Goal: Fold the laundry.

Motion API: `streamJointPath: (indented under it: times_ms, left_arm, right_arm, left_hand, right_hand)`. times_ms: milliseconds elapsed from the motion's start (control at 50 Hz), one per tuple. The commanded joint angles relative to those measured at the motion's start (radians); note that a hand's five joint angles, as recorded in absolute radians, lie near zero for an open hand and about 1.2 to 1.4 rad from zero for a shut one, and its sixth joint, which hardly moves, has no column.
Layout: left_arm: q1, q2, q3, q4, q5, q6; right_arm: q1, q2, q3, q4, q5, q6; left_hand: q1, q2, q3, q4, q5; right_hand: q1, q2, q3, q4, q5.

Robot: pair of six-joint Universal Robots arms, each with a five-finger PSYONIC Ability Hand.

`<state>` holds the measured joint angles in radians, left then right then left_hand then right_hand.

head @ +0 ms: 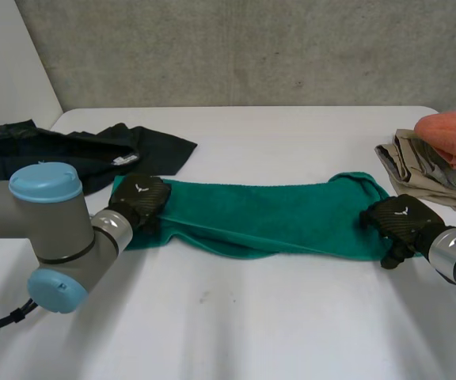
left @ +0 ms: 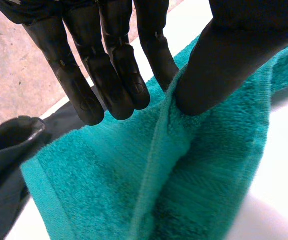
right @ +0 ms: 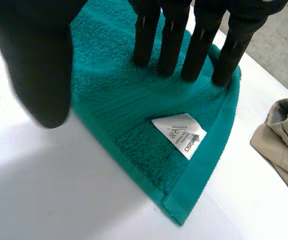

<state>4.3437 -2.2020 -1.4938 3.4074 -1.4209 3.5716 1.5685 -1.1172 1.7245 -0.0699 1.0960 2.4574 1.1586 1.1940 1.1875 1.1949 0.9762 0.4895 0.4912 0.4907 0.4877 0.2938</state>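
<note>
Head view: long green towel [head: 275, 214]; left robot hand [head: 139, 202] pinching, right robot hand [head: 398, 222] open.

We are pinching the towel [head: 267, 214] with our left hand [head: 141, 198], thumb against fingers, at middle left. At middle right, our right hand [head: 398, 220] is pressing straight fingers down.

Green towel [head: 267, 218] between left hand [head: 139, 198] and right hand [head: 398, 218].
</note>
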Motion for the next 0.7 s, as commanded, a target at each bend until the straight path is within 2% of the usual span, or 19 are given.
streamJointPath:
  times_ms: [20,100,200,260,340,420,440,500,520,580,620,640,700]
  left_arm:
    - [-0.012,0.044,0.012,-0.005,-0.004,0.033]
    - [-0.022,0.116,0.015,-0.007,-0.009,0.03]
    - [-0.044,0.188,0.049,-0.007,-0.016,0.018]
    - [-0.059,0.229,0.07,-0.016,-0.027,-0.023]
    - [-0.07,0.284,0.087,-0.033,-0.047,-0.079]
    - [-0.075,0.346,0.086,-0.046,-0.061,-0.131]
    - [-0.076,0.363,0.081,-0.048,-0.067,-0.148]
    - [-0.076,0.389,0.075,-0.05,-0.076,-0.165]
    - [-0.076,0.404,0.07,-0.05,-0.082,-0.171]
    - [-0.075,0.421,0.063,-0.05,-0.09,-0.175]
    - [-0.073,0.429,0.055,-0.05,-0.093,-0.177]
    - [-0.073,0.432,0.055,-0.05,-0.095,-0.177]
    - [-0.067,0.441,0.055,-0.053,-0.099,-0.174]
  right_arm:
    - [0.011,-0.059,0.01,0.039,0.022,0.054]
    - [0.042,-0.085,0.0,0.068,0.044,0.202]
    - [0.227,-0.089,-0.061,0.067,0.056,0.443]
    - [0.3,-0.081,-0.092,0.059,0.065,0.537]
    - [0.386,-0.029,-0.154,0.038,0.126,0.653]
    - [0.459,0.111,-0.241,-0.048,0.261,0.678]
    - [0.47,0.144,-0.275,-0.088,0.334,0.675]
    - [0.469,0.177,-0.31,-0.133,0.435,0.664]
    - [0.464,0.191,-0.324,-0.154,0.48,0.651]
    - [0.447,0.197,-0.333,-0.166,0.499,0.6]
    - [0.386,0.188,-0.316,-0.18,0.473,0.529]
    - [0.36,0.185,-0.309,-0.185,0.46,0.505]
    - [0.275,0.133,-0.272,-0.218,0.369,0.391]
  left_hand:
    - [0.238,0.202,0.209,0.201,0.246]
    - [0.238,0.202,0.209,0.201,0.246]
    - [0.238,0.202,0.209,0.201,0.246]
    - [0.238,0.202,0.209,0.201,0.246]
    - [0.238,0.202,0.209,0.201,0.246]
    - [0.238,0.202,0.209,0.201,0.246]
    - [0.238,0.202,0.209,0.201,0.246]
    - [0.238,0.202,0.209,0.201,0.246]
    - [0.238,0.202,0.209,0.201,0.246]
    - [0.238,0.202,0.209,0.201,0.246]
    - [0.238,0.202,0.209,0.201,0.246]
    - [0.238,0.202,0.209,0.201,0.246]
    - [0.238,0.202,0.209,0.201,0.246]
  right_hand:
    - [-0.178,-0.18,-0.18,-0.177,-0.157]
    - [-0.243,-0.245,-0.244,-0.241,-0.222]
    - [-0.315,-0.317,-0.316,-0.313,-0.294]
    - [-0.315,-0.317,-0.316,-0.313,-0.294]
    - [-0.315,-0.317,-0.316,-0.313,-0.294]
    - [-0.315,-0.317,-0.316,-0.313,-0.294]
    - [-0.315,-0.317,-0.316,-0.313,-0.294]
    - [-0.293,-0.295,-0.294,-0.291,-0.272]
    - [-0.194,-0.196,-0.195,-0.192,-0.173]
    - [-0.05,-0.052,-0.051,-0.048,-0.029]
    - [0.634,0.633,0.633,0.636,0.656]
    - [0.904,0.902,0.903,0.906,0.925]
    - [0.907,0.905,0.906,0.909,0.928]
